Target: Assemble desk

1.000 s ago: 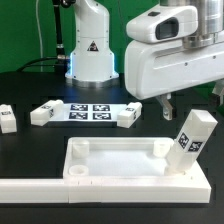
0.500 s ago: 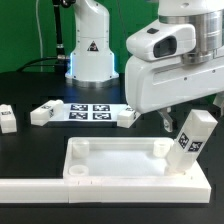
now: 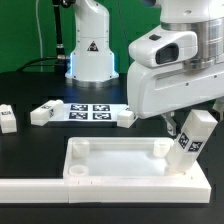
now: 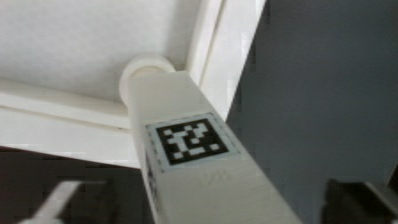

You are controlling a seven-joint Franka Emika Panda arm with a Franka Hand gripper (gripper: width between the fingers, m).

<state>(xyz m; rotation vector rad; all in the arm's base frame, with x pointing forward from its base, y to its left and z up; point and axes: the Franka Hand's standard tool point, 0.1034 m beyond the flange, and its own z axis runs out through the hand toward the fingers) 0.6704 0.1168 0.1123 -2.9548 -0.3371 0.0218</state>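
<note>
One white plastic top lay open side up on the black surface. It was a rectangular tray with a raised rim, a smooth matte floor and round sockets in its corners. Its long axis ran from the exterior view's left to that view's right.

A tilted leg stood with its lower end in the near corner socket on the exterior view's right. It was a slim white block with rounded edges and square black-and-white tags on two adjacent faces. Its long axis leaned, with the upper end toward the exterior view's right and the tags facing the exterior camera.

Over it hung the pincer, under the arm's bulky glossy white housing. Its jaws were spread, one on either side of the leg's upper part. One dark finger was just beside the leg, and the wrist view showed a gap on both sides, so nothing was pinched.

Three loose legs, also tagged white blocks, lay farther back. One was at each end of the marker board, and one was well apart at the exterior view's left edge. A long thin white bar ran along the top's near side, just beside it.
</note>
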